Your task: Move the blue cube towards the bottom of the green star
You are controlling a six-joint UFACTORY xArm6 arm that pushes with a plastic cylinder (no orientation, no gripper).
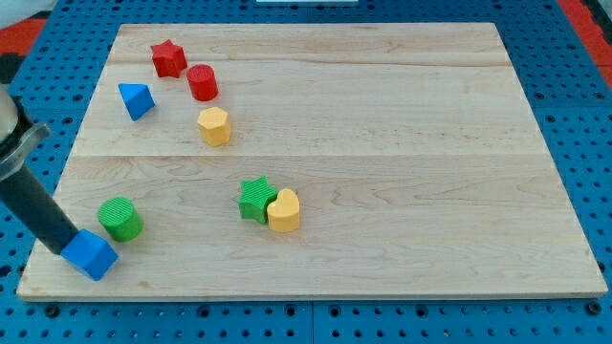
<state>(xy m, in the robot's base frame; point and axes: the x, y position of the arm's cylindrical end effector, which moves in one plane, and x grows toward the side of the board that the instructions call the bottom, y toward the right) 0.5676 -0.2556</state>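
Observation:
The blue cube (91, 254) sits near the board's bottom left corner. The green star (254, 199) lies near the middle of the board, well to the right of the cube and a little higher, touching a yellow heart (284, 211) on its right. My rod comes down from the view's left edge and my tip (67, 248) rests against the cube's upper left side.
A green cylinder (120, 219) stands just up and right of the blue cube. A blue triangular block (136, 99), a red star (168, 58), a red cylinder (203, 83) and a yellow hexagonal block (214, 126) lie in the upper left. The wooden board (402, 143) ends just below the cube.

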